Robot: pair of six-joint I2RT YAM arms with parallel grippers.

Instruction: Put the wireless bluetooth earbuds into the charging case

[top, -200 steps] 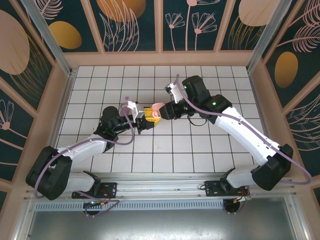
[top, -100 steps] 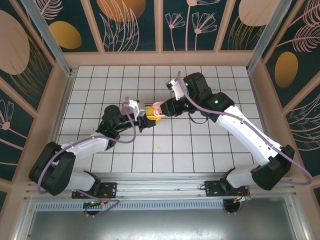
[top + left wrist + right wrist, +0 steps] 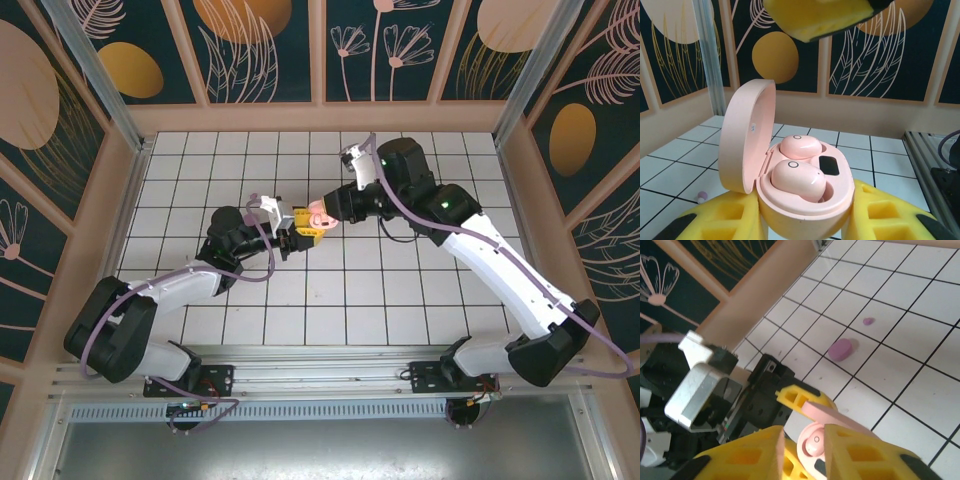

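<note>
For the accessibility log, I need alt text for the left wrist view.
An open pink charging case sits clamped in the yellow-fingered left pincer, its lid hinged up on the left and two pink earbuds seated inside. A tiny lilac bit lies on the white tiles behind.

Both arms reach toward frame centre — left gripper (image 3: 303,236) clamped on the pink case (image 3: 805,205), right gripper (image 3: 326,217) angled down just beside it.
</note>
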